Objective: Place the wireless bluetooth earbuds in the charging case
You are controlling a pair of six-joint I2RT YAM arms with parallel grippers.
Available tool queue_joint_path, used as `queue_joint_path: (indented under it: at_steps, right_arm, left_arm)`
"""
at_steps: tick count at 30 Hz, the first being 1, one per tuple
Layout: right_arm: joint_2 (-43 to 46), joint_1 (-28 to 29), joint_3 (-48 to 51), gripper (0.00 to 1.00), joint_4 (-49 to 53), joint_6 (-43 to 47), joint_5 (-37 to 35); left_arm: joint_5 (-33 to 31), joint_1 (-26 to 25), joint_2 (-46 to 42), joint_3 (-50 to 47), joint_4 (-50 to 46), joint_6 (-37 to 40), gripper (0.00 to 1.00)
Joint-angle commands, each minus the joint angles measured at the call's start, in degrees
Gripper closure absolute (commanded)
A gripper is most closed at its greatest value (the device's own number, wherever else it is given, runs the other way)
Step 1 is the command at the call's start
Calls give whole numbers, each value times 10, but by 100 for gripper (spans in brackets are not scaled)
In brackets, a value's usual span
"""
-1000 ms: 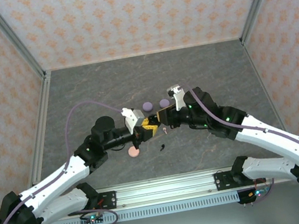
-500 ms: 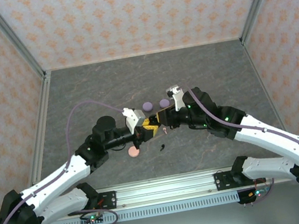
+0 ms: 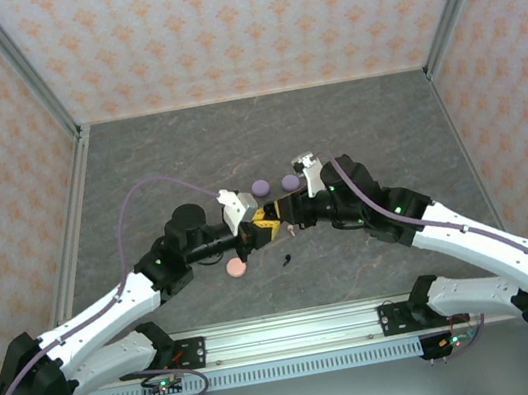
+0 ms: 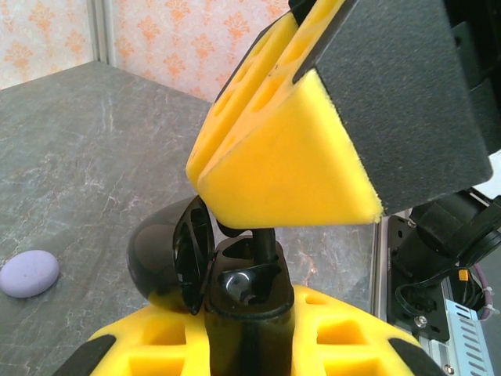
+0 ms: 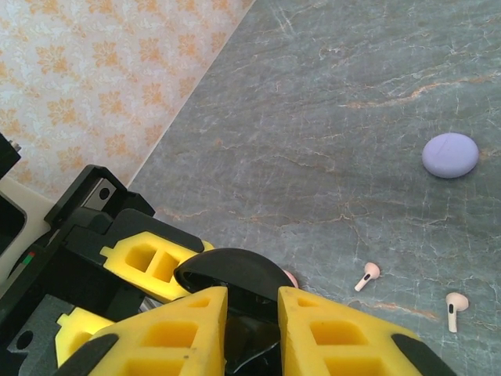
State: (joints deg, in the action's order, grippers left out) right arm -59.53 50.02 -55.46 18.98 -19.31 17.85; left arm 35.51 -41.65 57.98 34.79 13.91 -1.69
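The black charging case [image 4: 244, 307] stands upright between the yellow fingers of my left gripper [image 4: 243, 321], which is shut on it. Its lid [image 4: 168, 254] hangs open to the left. From above, my right gripper [image 4: 282, 168] is opening to let go of a black earbud, which reaches down into the case's open top. In the top view both grippers meet at mid-table, left gripper [image 3: 262, 222] against right gripper [image 3: 281, 213]. In the right wrist view the right gripper [image 5: 253, 304] hovers over the case lid [image 5: 235, 270]. Two pale pink earbuds [image 5: 366, 276] [image 5: 454, 307] lie on the table.
Two lavender cases [image 3: 261, 187] [image 3: 289, 183] sit just behind the grippers. A pink case [image 3: 237, 267] and a loose black earbud [image 3: 285, 258] lie in front of them. Patterned walls enclose the grey marbled table [image 3: 353, 122].
The right gripper has edged slightly left, closer onto the case. The left gripper and the loose items on the table have stayed put.
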Motion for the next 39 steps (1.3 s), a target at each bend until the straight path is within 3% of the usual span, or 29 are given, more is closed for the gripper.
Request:
queue_joint_path:
  at_steps: [1,6,11,18,23,29,39]
  right_arm:
    - [-8,4,6,75,8,2,1]
    - [11,4,-19,59,28,19,-28]
    - [47,4,-56,48,90,55,-115]
    - [35,4,-47,48,210,23,-206]
    - [-12,4,3,49,228,-28,-187]
    - [-108,4,76,53,125,-91,-97]
    - [-257,48,55,52,37,-99,-86]
  left_arm:
    - [-5,-3,1,20,28,-5,100]
    - [-5,-3,-1,19,26,-5,100]
    - [-17,-3,-11,15,16,-2,100]
    - [-92,-3,-67,-22,-28,-5,100]
    - [-141,-3,-154,-69,-67,-15,100]
    - [-174,-3,-242,-94,-104,-14,100]
    - [-180,-3,-262,-103,-111,-13,100]
